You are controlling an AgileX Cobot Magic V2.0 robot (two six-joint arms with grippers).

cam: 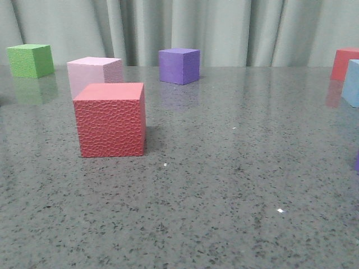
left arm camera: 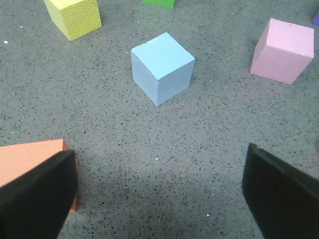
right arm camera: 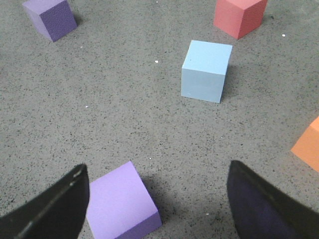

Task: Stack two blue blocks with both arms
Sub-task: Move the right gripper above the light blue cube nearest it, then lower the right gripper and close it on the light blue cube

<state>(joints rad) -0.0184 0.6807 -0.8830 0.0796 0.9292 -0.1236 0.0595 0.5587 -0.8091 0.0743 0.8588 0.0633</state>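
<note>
The left end effector (left arm camera: 158, 191) hangs released above the speckled grey counter (left arm camera: 164, 149), its two black fingers (left arm camera: 35, 199) spread wide with nothing between them. Ahead of its open gap, well apart from the fingers, sits one pale blue block (left arm camera: 162, 67), resting flat on the counter and turned so that a corner edge faces the end effector. An orange cube (left arm camera: 27, 159) lies just beside and partly behind one finger. Further out past the blue block stand a yellow cube (left arm camera: 74, 16), the edge of a green cube (left arm camera: 159, 2), and off to the other side a pink cube (left arm camera: 282, 50).

The right end effector (right arm camera: 158, 206) is likewise released, its dark fingers (right arm camera: 52, 211) held wide and grasping nothing. The second blue block (right arm camera: 206, 71) sits ahead of it, slightly toward one finger's side, clear of both fingers and flat on the counter. A light purple cube (right arm camera: 122, 204) lies close to the other finger, near the gap. Beyond the blue block is a red cube (right arm camera: 239, 15); a darker purple cube (right arm camera: 51, 17) stands far off on the opposite side, and an orange cube (right arm camera: 309, 147) is cut by the frame edge.

In the front view neither end effector appears; a blue block (cam: 352, 83) shows only as a sliver at the right edge.
</note>
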